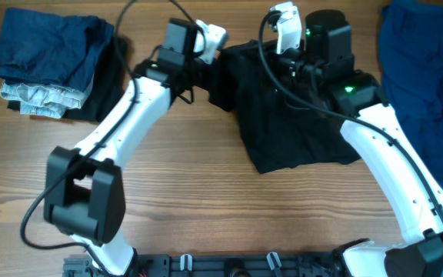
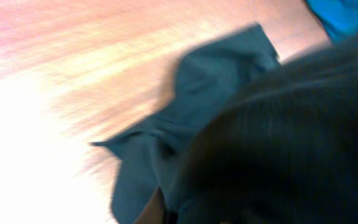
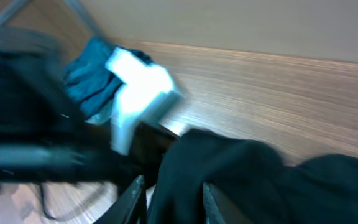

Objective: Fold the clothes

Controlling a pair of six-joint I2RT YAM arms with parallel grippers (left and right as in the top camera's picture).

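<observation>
A black garment lies partly spread on the wooden table, and its far edge is lifted off the surface. My left gripper is at the garment's far left corner. In the left wrist view dark cloth covers the jaws, so the grip looks shut on it. My right gripper is at the far edge near the middle. In the right wrist view its two fingers are partly open around a fold of the black garment.
A stack of folded clothes, blue on top, sits at the far left and also shows in the right wrist view. A loose blue garment lies at the right edge. Bare wood fills the front.
</observation>
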